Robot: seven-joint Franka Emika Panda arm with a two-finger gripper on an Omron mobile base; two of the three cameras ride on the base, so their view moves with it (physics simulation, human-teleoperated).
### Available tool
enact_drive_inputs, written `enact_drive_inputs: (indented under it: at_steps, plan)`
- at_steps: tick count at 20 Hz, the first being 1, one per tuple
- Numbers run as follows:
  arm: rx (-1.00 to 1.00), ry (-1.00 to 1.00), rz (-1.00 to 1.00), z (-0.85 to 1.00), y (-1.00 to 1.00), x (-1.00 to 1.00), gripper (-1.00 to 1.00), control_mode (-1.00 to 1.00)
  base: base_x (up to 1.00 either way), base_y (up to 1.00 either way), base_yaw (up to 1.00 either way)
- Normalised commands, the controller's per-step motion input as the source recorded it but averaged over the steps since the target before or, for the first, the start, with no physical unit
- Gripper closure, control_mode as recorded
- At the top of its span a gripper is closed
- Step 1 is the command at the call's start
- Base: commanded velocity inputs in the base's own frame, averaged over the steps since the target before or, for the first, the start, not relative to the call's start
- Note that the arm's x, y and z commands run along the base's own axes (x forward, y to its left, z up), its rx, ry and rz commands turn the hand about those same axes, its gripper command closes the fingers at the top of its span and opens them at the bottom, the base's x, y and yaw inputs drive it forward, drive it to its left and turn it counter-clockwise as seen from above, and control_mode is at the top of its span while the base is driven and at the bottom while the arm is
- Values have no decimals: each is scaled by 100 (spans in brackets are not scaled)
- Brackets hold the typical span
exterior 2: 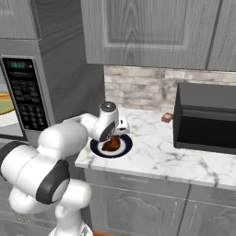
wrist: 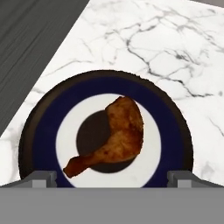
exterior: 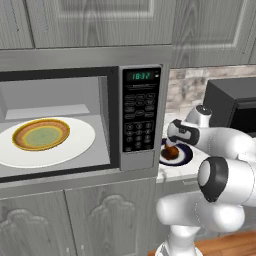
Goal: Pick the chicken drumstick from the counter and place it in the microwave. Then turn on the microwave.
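The chicken drumstick [wrist: 114,135] lies on a small round plate [wrist: 175,127] with a dark blue ring, and the plate sits on the counter [wrist: 166,48] just beside the microwave [exterior: 140,112]. The gripper [wrist: 112,178] hangs right above the plate and looks straight down at the meat. Its two fingers [wrist: 40,178] stand wide apart, one at each side, and they hold nothing. In the hand view the drumstick sits between the two fingers and a little ahead of them. The meat lies slanted there: the fat end points up and to the right, and the thin bone end points down and to the left, close to the left finger. Because of that slant, I think the hand may need to turn a bit so the fingers close across the fat middle and not along the bone. Then it has to go straight down. The microwave door is open, and a yellow-brown bowl [exterior: 41,134] rests on the white round tray [exterior: 80,142] inside. The microwave is to the left of the plate, so the meat will have to travel that way.
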Motion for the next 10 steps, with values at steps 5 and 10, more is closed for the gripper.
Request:
enact_drive_inputs:
  at_steps: [5,10]
  plan:
    - [0,0,0,-23,0,2,-100,-100,0,0,0]
    - [0,0,0,-21,0,13,-100,-100,0,0,0]
